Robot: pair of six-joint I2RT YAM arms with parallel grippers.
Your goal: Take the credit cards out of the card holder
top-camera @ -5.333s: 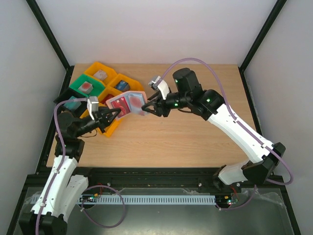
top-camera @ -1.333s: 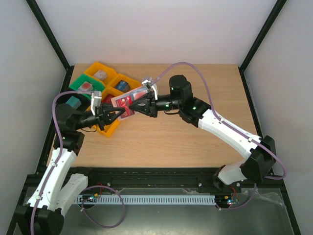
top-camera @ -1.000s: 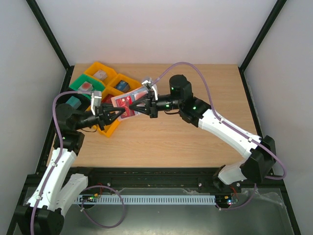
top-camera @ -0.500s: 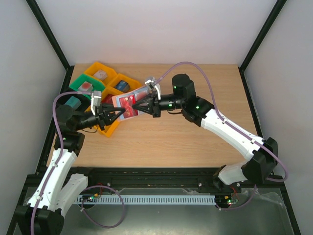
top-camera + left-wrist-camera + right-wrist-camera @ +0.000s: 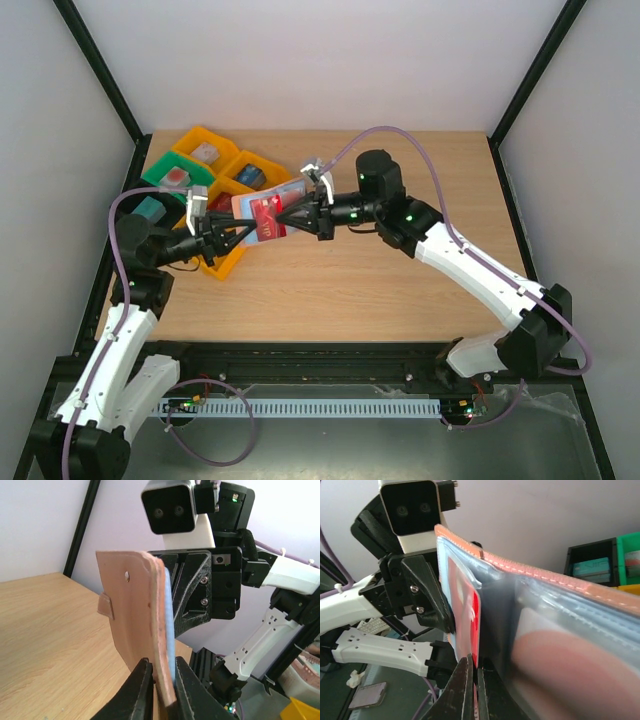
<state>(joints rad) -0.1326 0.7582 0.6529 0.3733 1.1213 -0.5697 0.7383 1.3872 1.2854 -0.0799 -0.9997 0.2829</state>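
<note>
Clamping card holder (image 5: pixel 131 611): left end effector (image 5: pixel 163 687); right end effector (image 5: pixel 472 682) pinches red card (image 5: pixel 462 610).

Robot lab cell, white panels (image 5: pixel 300 60), black frame (image 5: pixel 100 72), wooden table (image 5: pixel 350 290)

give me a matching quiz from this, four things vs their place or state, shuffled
1 card holder
2 left gripper
3 right gripper
4 green tray

a shut on the red card
b far left of the table, block inside
c held in the air by the left gripper
d shut on the holder's tan edge

Pairs: 1-c, 2-d, 3-a, 4-b
</note>
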